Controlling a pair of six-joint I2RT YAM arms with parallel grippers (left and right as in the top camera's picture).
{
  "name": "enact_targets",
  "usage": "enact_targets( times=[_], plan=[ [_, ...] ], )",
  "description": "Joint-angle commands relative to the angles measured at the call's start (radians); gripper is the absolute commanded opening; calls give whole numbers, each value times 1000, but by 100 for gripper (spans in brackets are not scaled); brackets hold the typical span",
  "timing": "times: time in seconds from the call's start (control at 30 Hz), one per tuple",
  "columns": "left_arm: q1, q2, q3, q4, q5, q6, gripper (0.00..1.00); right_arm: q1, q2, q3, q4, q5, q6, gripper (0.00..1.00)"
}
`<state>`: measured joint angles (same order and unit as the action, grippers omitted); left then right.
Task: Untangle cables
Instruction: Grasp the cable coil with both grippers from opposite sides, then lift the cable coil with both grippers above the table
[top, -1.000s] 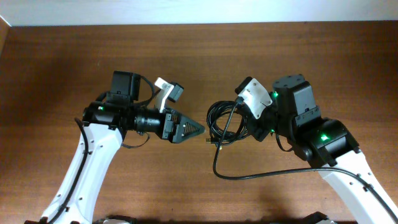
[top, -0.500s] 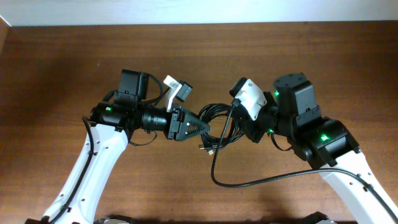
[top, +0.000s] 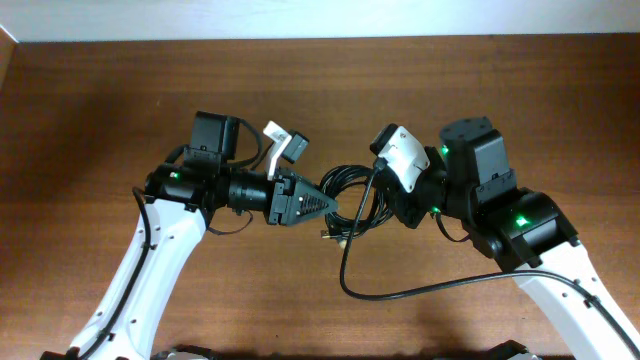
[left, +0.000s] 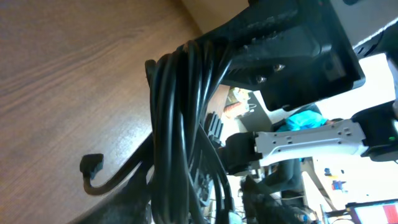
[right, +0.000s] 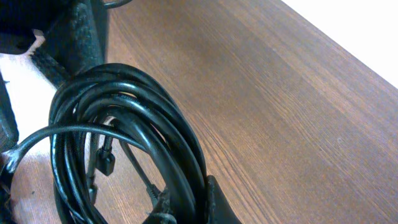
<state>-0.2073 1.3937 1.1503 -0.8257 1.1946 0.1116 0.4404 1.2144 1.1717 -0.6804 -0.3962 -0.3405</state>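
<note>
A coil of black cables (top: 350, 186) hangs well above the wooden table between my two grippers. My right gripper (top: 388, 206) is shut on the coil's right side; in the right wrist view its fingertips (right: 214, 202) pinch several strands (right: 124, 93) at the bottom edge. My left gripper (top: 328, 207) has its jaws closed in on the coil's left side, and the thick bundle (left: 177, 124) runs straight down between them. A loose lead (top: 420, 287) trails from the right wrist camera to the right. A small plug (left: 92, 167) dangles below the coil.
The brown wooden table (top: 100, 100) lies under both arms. The right arm's white camera housing (top: 405, 158) sits close over the coil. A pale wall strip (top: 300, 15) marks the far table edge.
My left arm has moved right to the coil, and its jaws have narrowed from wide open onto the bundle. The right gripper has brought the coil slightly left.
</note>
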Motion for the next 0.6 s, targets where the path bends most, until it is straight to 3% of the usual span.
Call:
enact_targets(
  times=[0.0,0.17,0.33,0.4,0.43,0.47,0.57],
  plan=[
    [-1,5,16,3,14,6,20,3,-15,25,7,5,7,4],
    [-1,5,16,2,14,6,0,3,-15,25,7,5,7,4],
    [-1,5,16,3,12,15,0,3,-15,25,6,16,8,7],
    [-1,5,16,3,-29,17,0,3,-15,25,6,16,8,43],
    [-1,5,16,3,-66,17,0,3,-15,25,6,16,8,80],
    [-1,5,16,3,-109,17,0,3,-15,25,5,15,12,95],
    [-1,5,16,3,-208,17,0,3,-15,25,5,15,82,99]
  ],
)
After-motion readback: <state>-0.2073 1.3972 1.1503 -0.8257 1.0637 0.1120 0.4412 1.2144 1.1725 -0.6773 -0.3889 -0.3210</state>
